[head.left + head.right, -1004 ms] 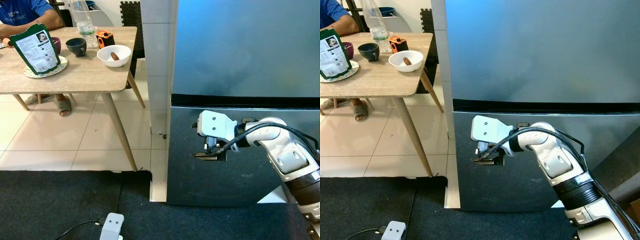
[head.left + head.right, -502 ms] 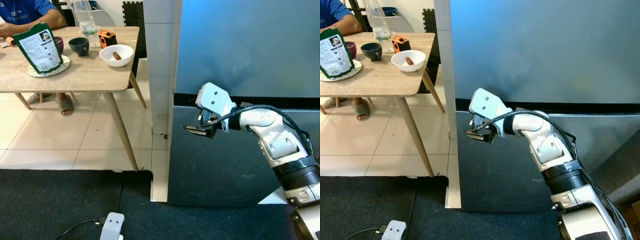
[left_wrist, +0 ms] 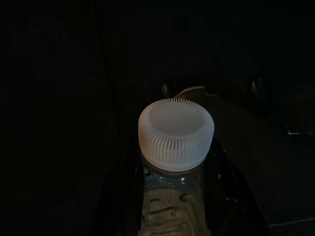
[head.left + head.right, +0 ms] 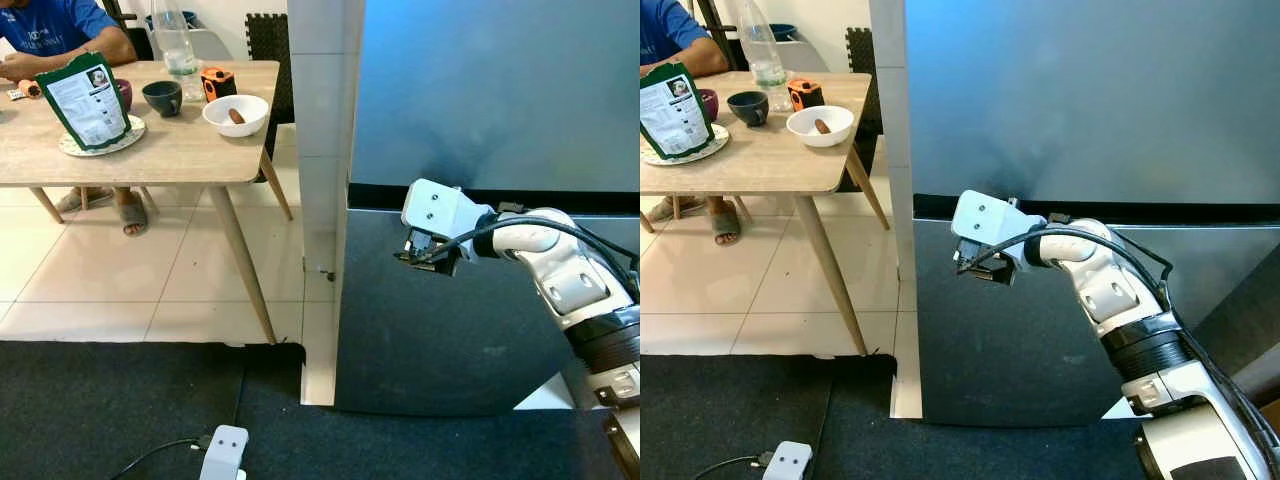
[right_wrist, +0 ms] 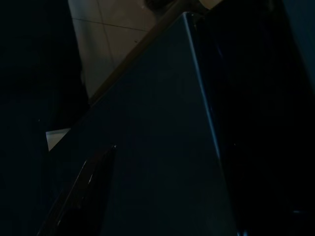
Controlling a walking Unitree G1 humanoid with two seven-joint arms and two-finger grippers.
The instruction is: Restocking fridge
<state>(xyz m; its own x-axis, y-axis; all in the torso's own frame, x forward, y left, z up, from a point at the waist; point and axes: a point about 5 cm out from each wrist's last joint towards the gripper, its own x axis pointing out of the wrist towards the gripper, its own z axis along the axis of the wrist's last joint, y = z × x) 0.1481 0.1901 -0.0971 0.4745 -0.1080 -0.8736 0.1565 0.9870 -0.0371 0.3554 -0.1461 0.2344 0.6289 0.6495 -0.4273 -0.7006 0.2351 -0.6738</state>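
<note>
Steel fridge (image 4: pixel 480 100) closed. Right tool (image 4: pixel 425 256) sits at the seam above the lower door (image 4: pixel 440 340); finger state unclear. Left tool clamps a capped bottle (image 3: pixel 176 147). Best to hook the door's edge squarely, pull slowly.

Silver right arm (image 4: pixel 560 265), white wrist block, black cable
</note>
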